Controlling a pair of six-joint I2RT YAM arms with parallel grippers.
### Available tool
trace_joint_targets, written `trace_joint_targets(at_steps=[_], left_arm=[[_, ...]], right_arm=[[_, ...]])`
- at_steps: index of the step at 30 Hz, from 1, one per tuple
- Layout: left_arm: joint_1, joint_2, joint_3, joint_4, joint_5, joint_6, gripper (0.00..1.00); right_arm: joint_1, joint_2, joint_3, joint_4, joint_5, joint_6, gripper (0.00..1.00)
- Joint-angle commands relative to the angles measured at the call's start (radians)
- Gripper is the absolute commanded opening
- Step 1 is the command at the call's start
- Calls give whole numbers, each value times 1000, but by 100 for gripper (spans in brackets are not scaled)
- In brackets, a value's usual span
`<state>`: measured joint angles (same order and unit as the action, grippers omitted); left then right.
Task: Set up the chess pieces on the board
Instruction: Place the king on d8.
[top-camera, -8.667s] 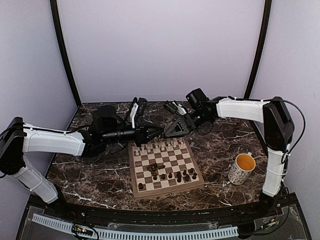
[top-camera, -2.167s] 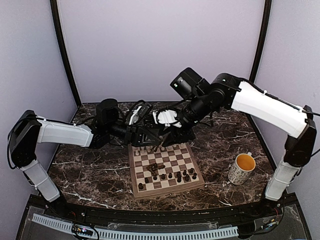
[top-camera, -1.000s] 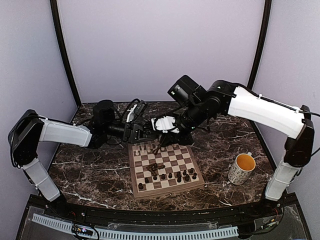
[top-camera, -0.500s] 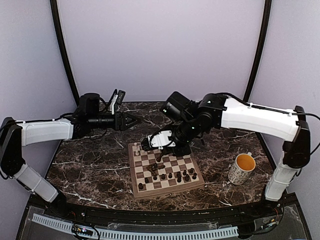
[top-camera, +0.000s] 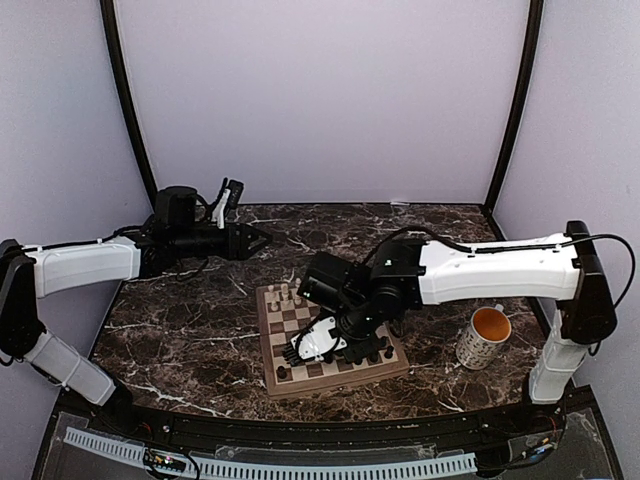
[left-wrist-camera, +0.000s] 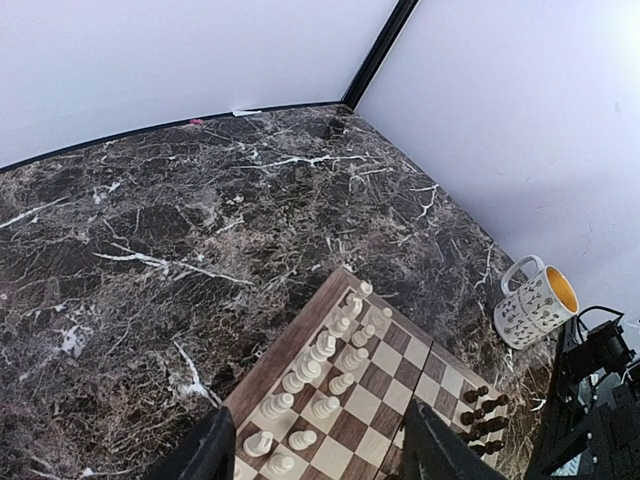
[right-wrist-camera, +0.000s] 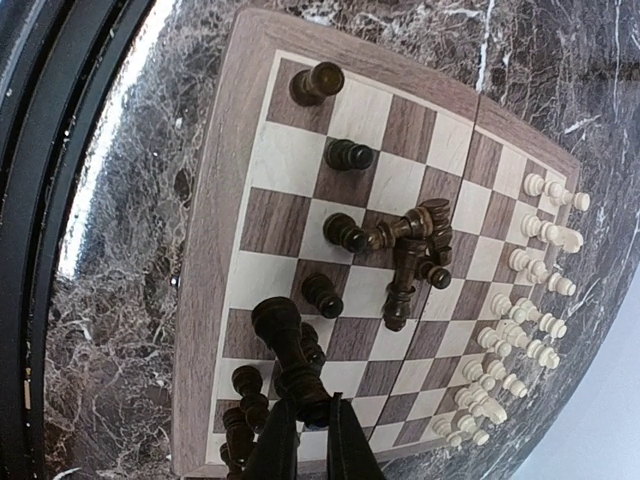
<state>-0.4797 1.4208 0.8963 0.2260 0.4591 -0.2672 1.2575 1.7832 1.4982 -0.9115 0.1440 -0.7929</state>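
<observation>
Over the near rows of the board (top-camera: 265, 345), the right gripper (top-camera: 300, 350) is down low. The wrist view gives us the close-up: its fingers (right-wrist-camera: 275, 445) are pinched narrow around a dark chess piece (right-wrist-camera: 290, 350). It's a tall turned one, gripped at one end, with its round base pointing away toward the squares. Whether that base touches the wood, I cannot tell from here.

Just beside the fingers, toward the board's edge, a few more dark pieces (right-wrist-camera: 245, 382) stand bunched together. Further along, several dark pieces stand singly on their own squares, one of them (right-wrist-camera: 318, 82) alone near a corner. At the middle of the board there's a heap of toppled dark pieces (right-wrist-camera: 412, 240), lying across each other and apart from the held one. The cream pieces (right-wrist-camera: 535, 262) stand in two rows along the far edge.

Across on the other side, the left gripper (top-camera: 262, 240) hangs above the marble counter (top-camera: 180, 330), behind and to the left of the board and well apart from it. Its wrist view shows both fingers (left-wrist-camera: 215, 450) spread wide, with the cream rows below them. A speckled mug (top-camera: 487, 335) with a yellow inside sits on the counter to the right of the board.
</observation>
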Motion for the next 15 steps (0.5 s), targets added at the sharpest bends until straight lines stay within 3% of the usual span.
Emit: trace_joint_targets(at_steps=[1,15], left_arm=[[7,-35,21,-24,-13,15,60],[7,-29,23,-28,-6,13,60]], right_arm=[[23,27,-34,18,91,-3,6],[34,79,-68,-8,128,9,7]])
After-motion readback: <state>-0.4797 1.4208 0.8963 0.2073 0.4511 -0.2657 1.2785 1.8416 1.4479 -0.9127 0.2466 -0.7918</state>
